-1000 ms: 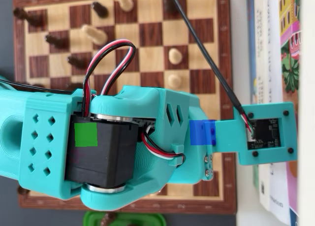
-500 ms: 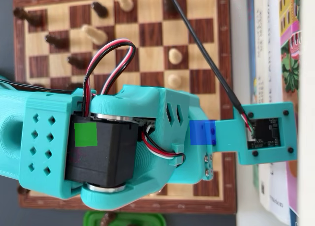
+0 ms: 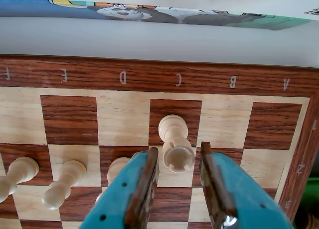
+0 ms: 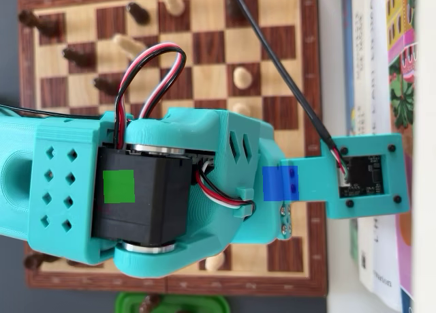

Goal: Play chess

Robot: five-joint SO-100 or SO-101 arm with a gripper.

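Teal gripper [image 3: 178, 186] is hovering with jaws slightly spread, unclenched, straddling the white rook [image 3: 175, 143] at twelve o'clock, seemingly lining up a grasp on the chessboard [image 3: 149, 74].

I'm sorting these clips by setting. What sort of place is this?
Probably a home or hobby tabletop, not a lab or factory. A wooden chessboard with lettered border lies beside illustrated paperback books, and the teal 3D-printed gripper, slightly open, straddles a cream wooden rook.
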